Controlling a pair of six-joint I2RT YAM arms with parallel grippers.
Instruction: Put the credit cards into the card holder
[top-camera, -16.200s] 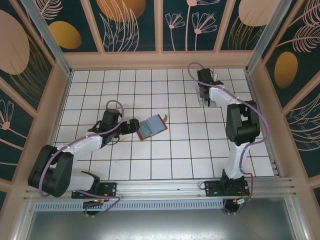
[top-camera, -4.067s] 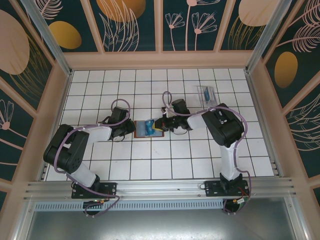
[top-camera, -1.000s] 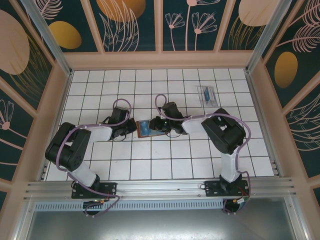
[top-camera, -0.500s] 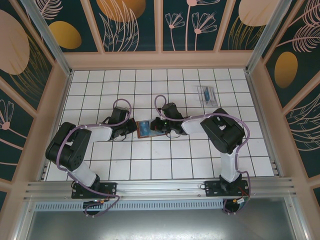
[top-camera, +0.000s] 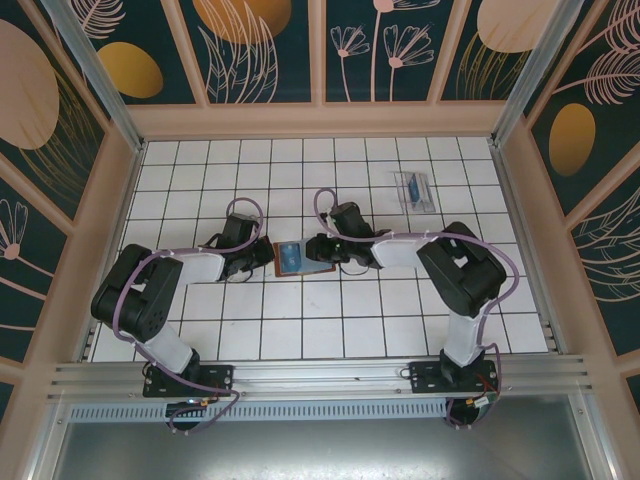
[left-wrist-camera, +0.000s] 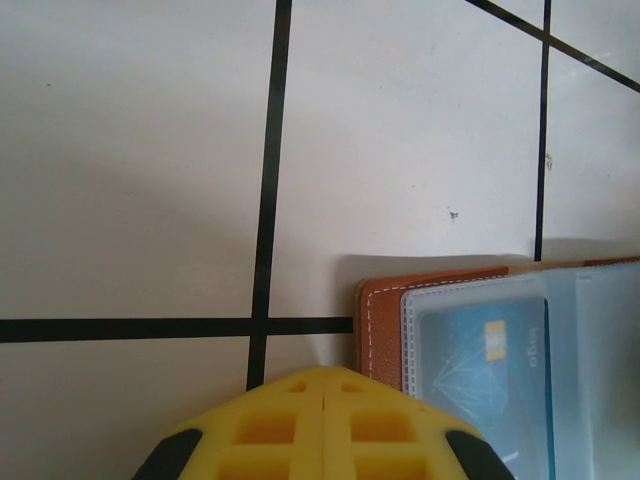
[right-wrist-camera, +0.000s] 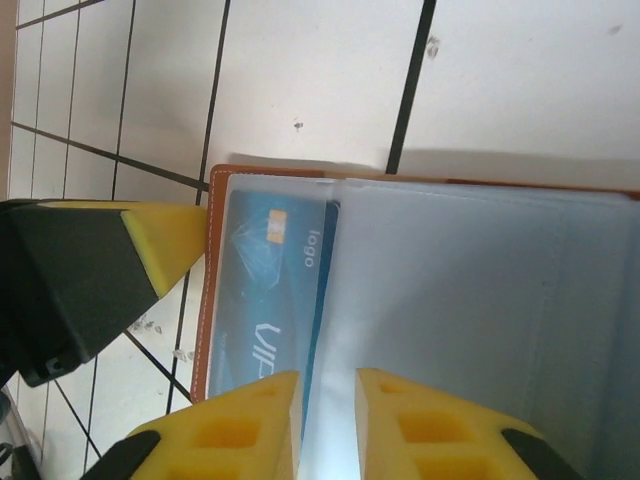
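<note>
Overhead, both wrists are crowding the card holder, so from above it is showing as little more than a reddish-brown rim and a patch of blue between the 2 arms. It is lying open and flat on the white tiled table. The left wrist view is cutting it off at the right and bottom, and the right wrist view is losing its far right edge and bottom past the frame edge.

Close up, the holder is showing reddish-brown leather with pale stitching along the border, and clear plastic pockets over a blue-grey lining. A blue card, with a small chip and the word "logo" on it, is sitting inside the pocket on the holder's left half. The pocket on the right half is looking pale and blank; whether it is holding anything is hard to tell.

The left gripper is pressing its 2 yellow fingers together, with the tip touching the holder's left edge. The right gripper is hovering over the holder's fold with its fingers narrowly apart; it may be touching the plastic, but the view is too tight to tell.

The other credit cards are lying well apart from the holder, beyond it to the right, too small to count.
</note>
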